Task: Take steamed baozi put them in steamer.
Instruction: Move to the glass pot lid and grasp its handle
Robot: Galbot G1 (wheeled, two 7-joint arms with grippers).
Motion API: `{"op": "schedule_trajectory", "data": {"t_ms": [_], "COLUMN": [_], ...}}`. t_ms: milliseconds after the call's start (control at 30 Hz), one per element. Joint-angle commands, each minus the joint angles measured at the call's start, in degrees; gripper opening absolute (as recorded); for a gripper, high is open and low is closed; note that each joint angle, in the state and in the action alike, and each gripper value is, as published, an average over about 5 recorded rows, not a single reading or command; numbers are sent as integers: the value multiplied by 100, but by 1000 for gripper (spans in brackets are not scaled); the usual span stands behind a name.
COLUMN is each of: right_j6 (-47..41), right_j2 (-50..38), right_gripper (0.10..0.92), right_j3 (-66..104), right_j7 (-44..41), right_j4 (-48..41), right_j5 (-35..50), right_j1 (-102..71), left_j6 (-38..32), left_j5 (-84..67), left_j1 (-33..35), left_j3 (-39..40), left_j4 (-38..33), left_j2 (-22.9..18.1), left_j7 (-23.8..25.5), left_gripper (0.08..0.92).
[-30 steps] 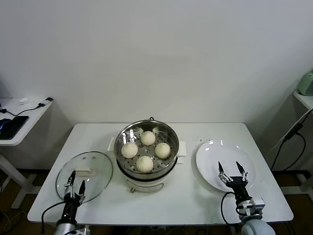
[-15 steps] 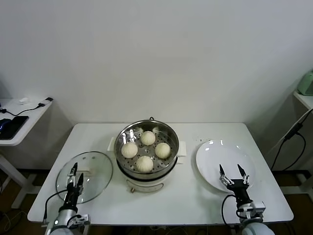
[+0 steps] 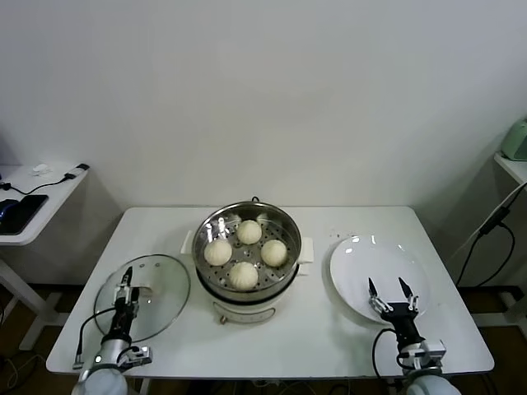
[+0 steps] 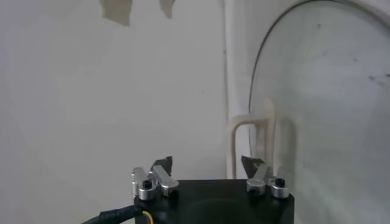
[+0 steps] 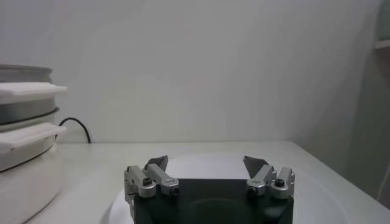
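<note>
Right gripper (image 3: 392, 287) hangs low over the white plate's (image 3: 354, 255) near rim, fingers apart and empty — all four steamed baozi (image 3: 244, 275) sit in the steamer (image 3: 247, 257). Left gripper (image 3: 126, 278), apart too, hovers above the glass lid (image 3: 160, 284) — probably next.

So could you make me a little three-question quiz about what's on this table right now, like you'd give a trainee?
1. True or false: the white plate has a baozi on it.
2. How many steamed baozi sit in the steamer?
   A. two  B. three  C. four
3. Fill in: the left claw hovers over the glass ____, while the right claw is at the plate's near edge.

Key
1. False: the plate is bare.
2. C: four buns lie on the perforated tray.
3. lid: it lies flat on the table to the steamer's left. Both claws are open and hold nothing.
</note>
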Motion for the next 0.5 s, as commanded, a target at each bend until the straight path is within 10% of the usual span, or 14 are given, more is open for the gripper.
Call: {"op": "schedule_trajectory", "data": {"t_ms": [33,500], "right_j6": [16,-21], "right_j2": [53,68], "right_gripper": [823,823], "right_j3": [-21,-8], "right_j7": [-7,-1], "right_j4": [1,79], "right_j5": [-56,-144], "right_j1": [-17,-27], "left_j6": [-36,-37], "left_j5": [65,-38], "left_j1": [-184,-98], "left_j3": [24,-11], "left_j4": [290,10], "left_j2": [-6,41], "left_j7": [-27,31], "left_gripper": [671,264]}}
